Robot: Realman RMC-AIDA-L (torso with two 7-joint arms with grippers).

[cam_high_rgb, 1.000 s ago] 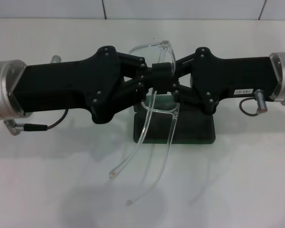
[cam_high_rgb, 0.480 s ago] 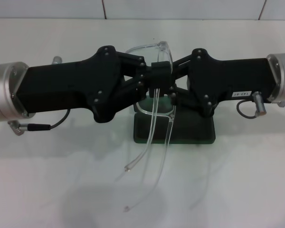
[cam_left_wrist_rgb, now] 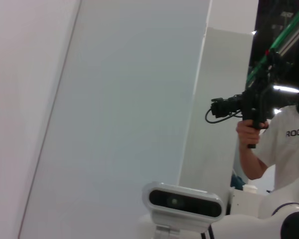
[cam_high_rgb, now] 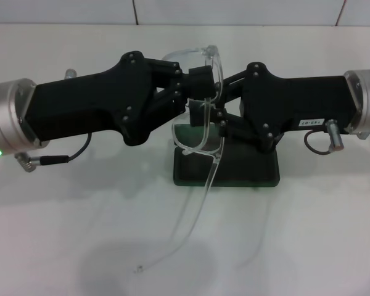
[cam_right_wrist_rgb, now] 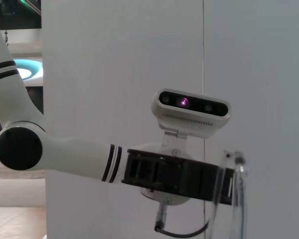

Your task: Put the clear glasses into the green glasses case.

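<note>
Both hands, left hand (cam_high_rgb: pixel 200 80) and right hand (cam_high_rgb: pixel 217 111), pinch the clear glasses (cam_high_rgb: pixel 200 132) (one arm dangling) above the green glasses case (cam_high_rgb: pixel 246 166)

Not much to read here. The right gripper (cam_high_rgb: pixel 217 112) has a small white label (cam_high_rgb: pixel 312 123) on its body, printed upside down and too small to make out. The person's white shirt (cam_left_wrist_rgb: pixel 290 144), seen from the left wrist, shows "ROO", cut off at the picture's edge.

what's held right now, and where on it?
The clear glasses, held above the green glasses case: left gripper pinches one arm, right gripper the front frame.
</note>
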